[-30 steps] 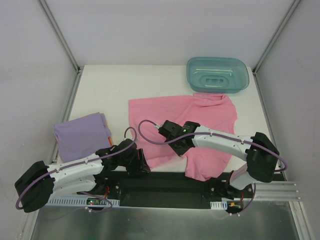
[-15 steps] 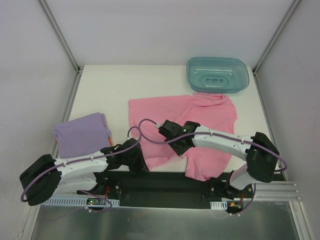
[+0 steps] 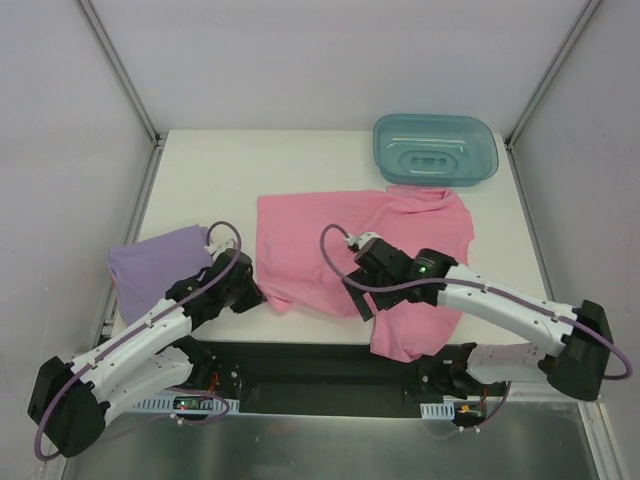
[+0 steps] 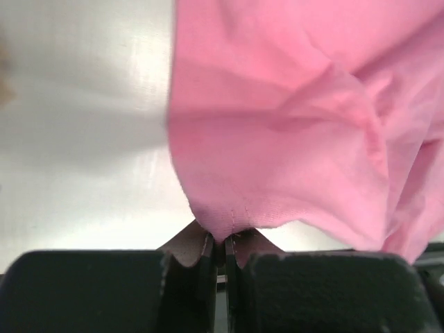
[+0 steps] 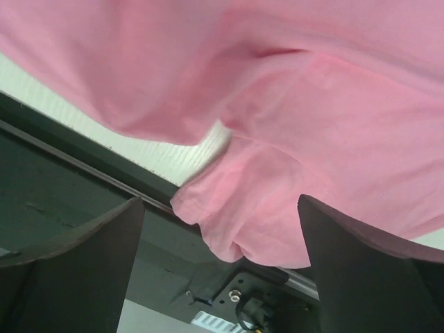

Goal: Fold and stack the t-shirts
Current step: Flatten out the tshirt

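The left gripper (image 4: 220, 253) is clamped tight on the hem of the pink t-shirt (image 3: 340, 255), a small tuck of cloth pinched right between its fingertips in the left wrist view. A second ago that gripper was half open at the near table edge; now it has been closed and swung up and to the left, and the pinched corner has been drawn along with it, so the lower-left part of the shirt is pulled out toward the folded lavender t-shirt (image 3: 160, 265) lying just beside the arm.

The right gripper (image 5: 222, 236) has been let go: its jaws are spread wide, nothing is held, and a loose fold of pink cloth hangs just ahead of and between the two fingers without being gripped. That arm has also been pulled back toward the right, away from the middle of the shirt.

So the hold has been handed to the left side. The pink shirt is spread in front of both tools, its collar end reaching the teal tub (image 3: 435, 150) at the far edge and one part drooping over the near edge below the right gripper. No fold is made yet, by the look of it; stacking on the lavender shirt is judged to be well off.
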`<state>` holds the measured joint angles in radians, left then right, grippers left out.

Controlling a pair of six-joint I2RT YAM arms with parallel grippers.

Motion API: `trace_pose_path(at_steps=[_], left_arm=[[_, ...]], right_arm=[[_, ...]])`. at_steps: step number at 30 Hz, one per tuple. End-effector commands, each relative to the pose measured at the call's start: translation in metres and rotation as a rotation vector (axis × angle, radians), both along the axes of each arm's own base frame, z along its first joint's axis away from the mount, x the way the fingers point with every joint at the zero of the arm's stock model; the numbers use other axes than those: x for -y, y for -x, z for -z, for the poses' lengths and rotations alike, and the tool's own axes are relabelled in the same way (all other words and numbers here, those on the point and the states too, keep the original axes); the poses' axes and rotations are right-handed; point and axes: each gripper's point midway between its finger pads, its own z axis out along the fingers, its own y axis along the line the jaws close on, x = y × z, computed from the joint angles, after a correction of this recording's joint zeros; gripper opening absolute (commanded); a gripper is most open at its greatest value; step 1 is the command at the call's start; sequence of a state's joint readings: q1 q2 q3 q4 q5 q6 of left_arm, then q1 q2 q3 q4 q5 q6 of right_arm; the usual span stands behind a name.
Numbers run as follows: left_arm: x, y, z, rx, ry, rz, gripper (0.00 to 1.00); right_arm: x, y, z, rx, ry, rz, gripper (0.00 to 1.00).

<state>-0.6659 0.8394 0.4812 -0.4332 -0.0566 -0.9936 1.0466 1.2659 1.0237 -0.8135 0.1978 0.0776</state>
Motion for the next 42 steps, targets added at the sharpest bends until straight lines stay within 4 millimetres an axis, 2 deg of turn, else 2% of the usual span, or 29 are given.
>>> trace_pose_path(at_steps=[1, 2, 3, 5, 8, 9, 11, 19, 20, 21, 22, 23, 24, 26, 27, 30, 31, 34, 36, 37, 39, 40, 41, 42], left_arm=[[-0.042, -0.002, 0.002, -0.031, -0.151, -0.058, 0.00], [-0.046, -0.006, -0.003, -0.014, -0.169, -0.069, 0.00], [-0.049, -0.008, -0.004, -0.012, -0.184, -0.073, 0.00], [-0.051, -0.010, -0.008, -0.007, -0.198, -0.071, 0.00], [-0.051, -0.012, -0.009, -0.010, -0.209, -0.066, 0.00], [-0.051, -0.013, -0.009, -0.010, -0.212, -0.065, 0.00], [-0.051, -0.015, -0.009, -0.011, -0.220, -0.067, 0.00], [-0.055, -0.033, -0.018, 0.002, -0.265, -0.103, 0.00], [-0.055, -0.037, -0.020, 0.009, -0.262, -0.106, 0.00], [-0.057, -0.041, -0.021, 0.010, -0.266, -0.116, 0.00], [-0.058, -0.043, -0.019, 0.001, -0.275, -0.121, 0.00], [-0.059, -0.047, -0.022, 0.007, -0.278, -0.118, 0.00], [-0.062, -0.051, -0.023, 0.005, -0.280, -0.132, 0.00], [-0.063, -0.056, -0.022, -0.006, -0.290, -0.130, 0.00], [-0.065, -0.060, -0.020, -0.015, -0.294, -0.141, 0.00], [-0.065, -0.068, -0.020, -0.027, -0.299, -0.136, 0.00], [-0.065, -0.071, -0.020, -0.025, -0.301, -0.134, 0.00], [-0.062, -0.079, -0.021, -0.027, -0.298, -0.120, 0.00], [-0.058, -0.081, -0.023, -0.029, -0.287, -0.107, 0.00], [-0.057, -0.082, -0.025, -0.025, -0.282, -0.103, 0.00], [-0.058, -0.081, -0.026, -0.015, -0.278, -0.106, 0.00], [-0.060, -0.078, -0.023, -0.018, -0.285, -0.109, 0.00], [-0.061, -0.077, -0.022, -0.017, -0.286, -0.110, 0.00], [-0.061, -0.076, -0.024, -0.007, -0.281, -0.108, 0.00]], right_arm=[[0.057, 0.003, 0.020, -0.073, 0.002, 0.305, 0.97], [0.067, 0.001, 0.023, -0.128, -0.040, 0.389, 0.97], [0.077, 0.006, 0.038, -0.173, -0.036, 0.447, 0.97], [0.088, 0.006, 0.048, -0.233, -0.065, 0.545, 0.97], [0.100, 0.006, 0.068, -0.288, -0.057, 0.633, 0.97], [0.096, 0.002, 0.071, -0.307, -0.088, 0.643, 0.97], [0.101, -0.004, 0.082, -0.359, -0.089, 0.696, 0.97], [0.094, -0.074, 0.097, -0.386, -0.151, 0.757, 0.97], [0.102, -0.081, 0.106, -0.397, -0.110, 0.791, 0.97], [0.100, -0.101, 0.099, -0.370, -0.128, 0.789, 0.97], [0.102, -0.110, 0.099, -0.372, -0.128, 0.803, 0.97], [0.110, -0.114, 0.109, -0.403, -0.097, 0.838, 0.97], [0.108, -0.135, 0.101, -0.373, -0.122, 0.834, 0.97], [0.108, -0.149, 0.107, -0.390, -0.121, 0.839, 0.97], [0.107, -0.164, 0.101, -0.362, -0.133, 0.825, 0.97], [0.110, -0.183, 0.100, -0.329, -0.107, 0.803, 0.97], [0.109, -0.197, 0.092, -0.291, -0.118, 0.783, 0.97], [0.108, -0.212, 0.081, -0.250, -0.127, 0.756, 0.97], [0.105, -0.209, 0.069, -0.237, -0.149, 0.740, 0.97], [0.106, -0.207, 0.057, -0.209, -0.166, 0.738, 0.97], [0.112, -0.186, 0.055, -0.219, -0.154, 0.746, 0.97], [0.116, -0.177, 0.040, -0.180, -0.166, 0.755, 0.97], [0.122, -0.157, 0.046, -0.208, -0.142, 0.777, 0.97], [0.126, -0.147, 0.043, -0.203, -0.134, 0.793, 0.97]])
